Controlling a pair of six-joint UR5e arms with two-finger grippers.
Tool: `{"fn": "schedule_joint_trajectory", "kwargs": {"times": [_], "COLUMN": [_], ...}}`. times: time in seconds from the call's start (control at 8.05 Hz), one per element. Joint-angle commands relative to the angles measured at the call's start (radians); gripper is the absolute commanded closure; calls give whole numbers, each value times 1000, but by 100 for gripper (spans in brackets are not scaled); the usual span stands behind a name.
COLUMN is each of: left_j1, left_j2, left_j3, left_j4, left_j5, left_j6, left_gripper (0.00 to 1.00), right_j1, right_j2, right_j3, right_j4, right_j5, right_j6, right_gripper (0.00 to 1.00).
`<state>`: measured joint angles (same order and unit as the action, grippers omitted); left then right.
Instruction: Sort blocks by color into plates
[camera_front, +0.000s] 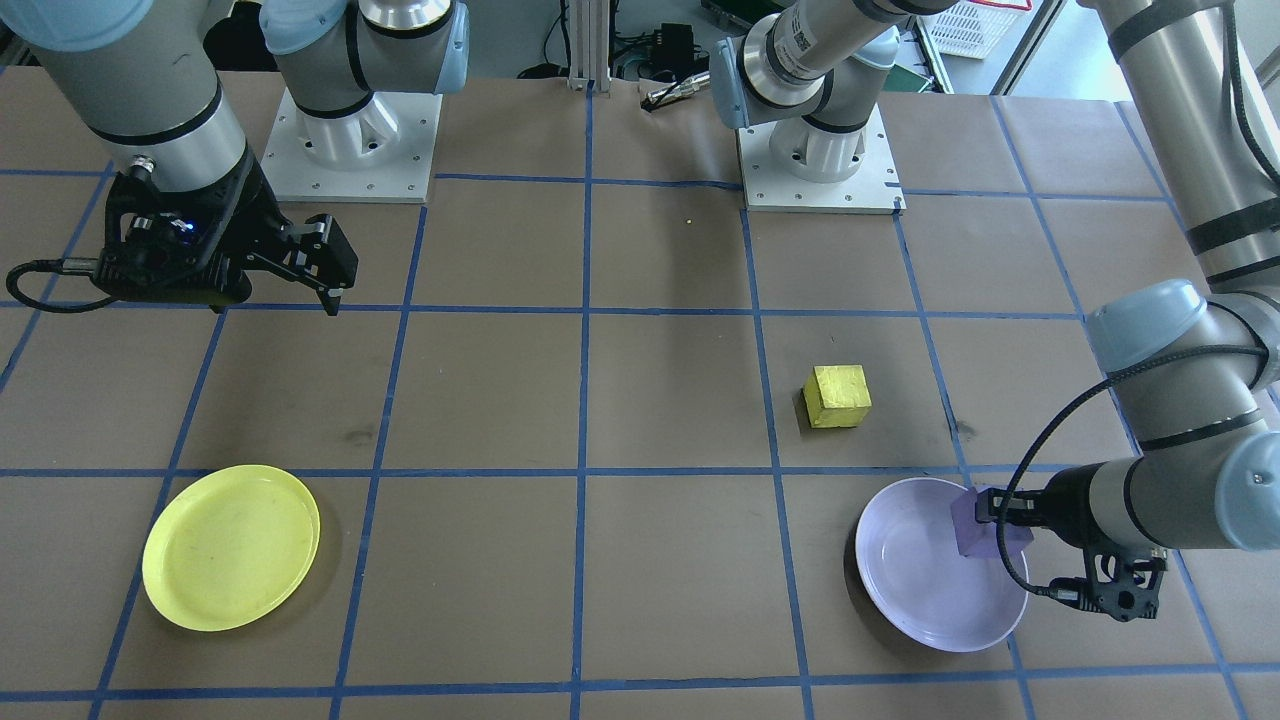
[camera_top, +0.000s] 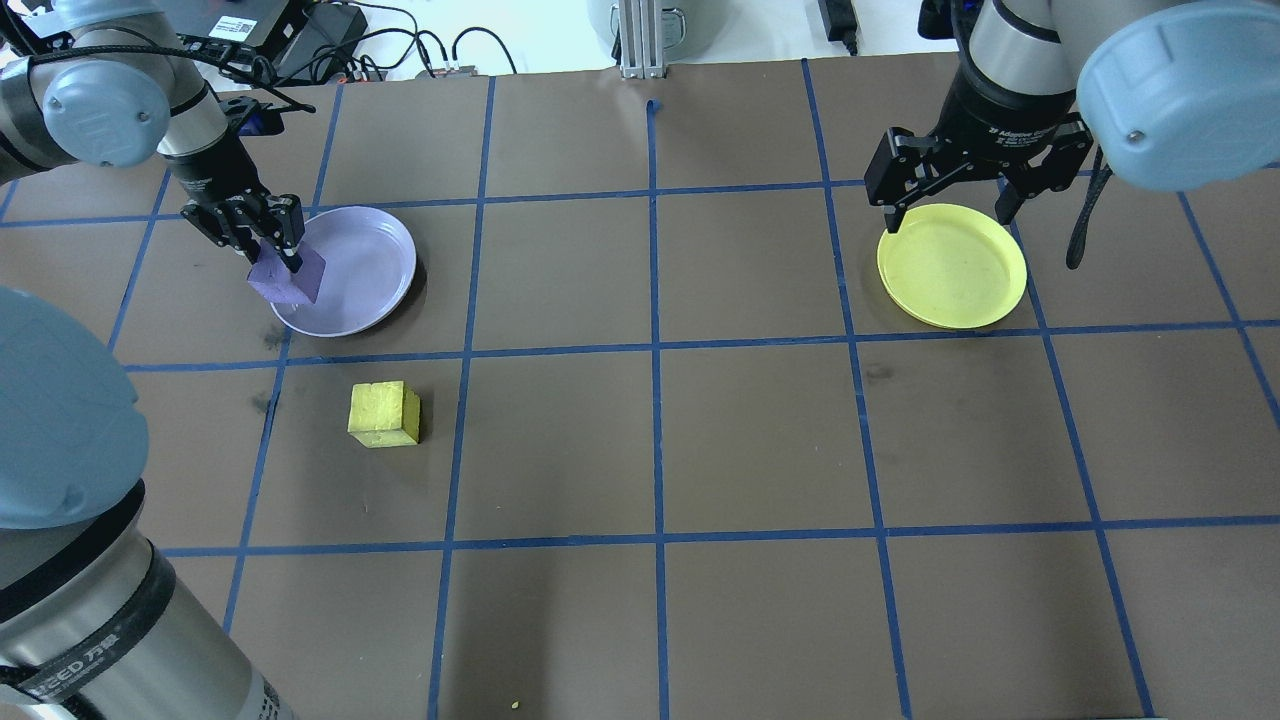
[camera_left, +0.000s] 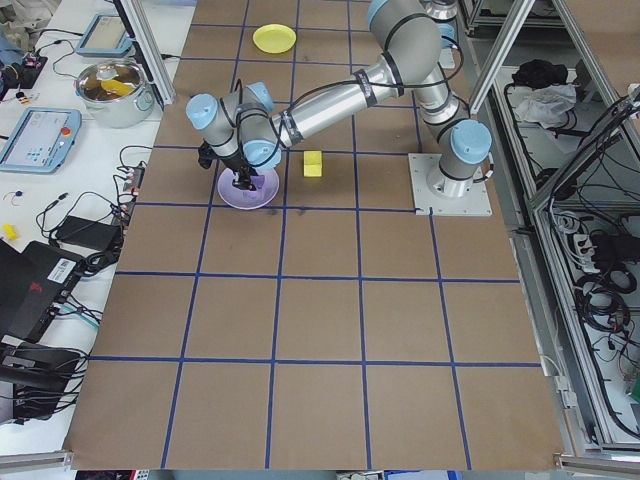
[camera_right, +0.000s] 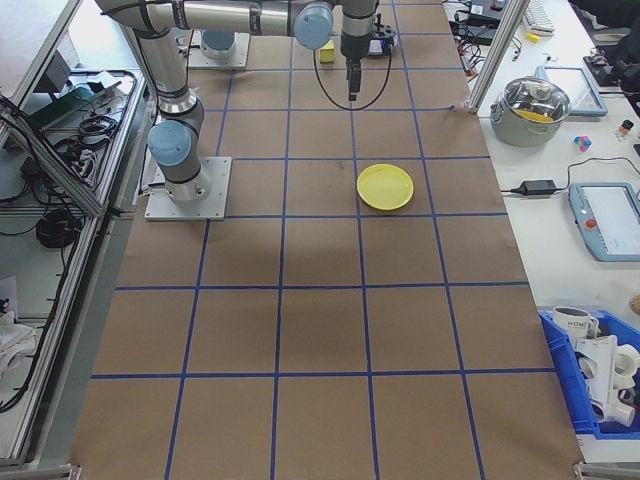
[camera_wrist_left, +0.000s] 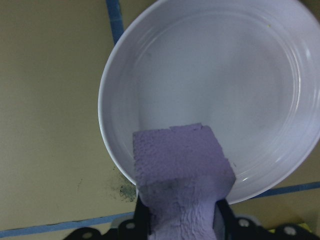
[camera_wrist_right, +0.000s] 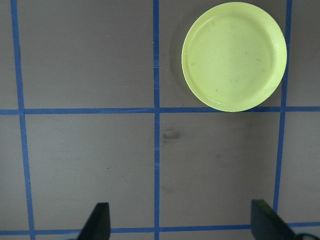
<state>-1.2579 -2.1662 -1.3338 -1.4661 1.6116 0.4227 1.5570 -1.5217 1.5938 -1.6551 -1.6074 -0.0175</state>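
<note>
Purple, rough and light-looking, the purple block (camera_top: 286, 277) sits clamped by its side faces in my left gripper (camera_top: 272, 250) over the lavender plate's (camera_top: 375, 262) rim; grip seems secure.

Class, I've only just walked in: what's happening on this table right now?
The left gripper holds the purple block over the near edge of the lavender plate, not yet released. The yellow block sits on the table beside that plate, untouched. The yellow plate across the table is empty, and the right gripper hangs open off to one side of it.
</note>
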Motion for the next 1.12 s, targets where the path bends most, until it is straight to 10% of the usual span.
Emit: {"fn": "schedule_joint_trajectory", "kwargs": {"times": [0.0,0.25,0.99], "left_j1": [-1,-18,-60], "left_j2": [-9,-3,166], "left_j3": [-1,-1,-30], "left_j4": [3,3,-10], "left_j5": [-2,-4,-79], "left_j6": [-57,-125,-221], "left_gripper": [42,24,8], "right_j1": [0,0,0], "right_j2": [0,0,6], "right_j3": [0,0,0], "right_j4": [-8,-5,-6], "right_j5": [1,1,0], "right_j6": [1,1,-1], "right_gripper": [0,0,0]}}
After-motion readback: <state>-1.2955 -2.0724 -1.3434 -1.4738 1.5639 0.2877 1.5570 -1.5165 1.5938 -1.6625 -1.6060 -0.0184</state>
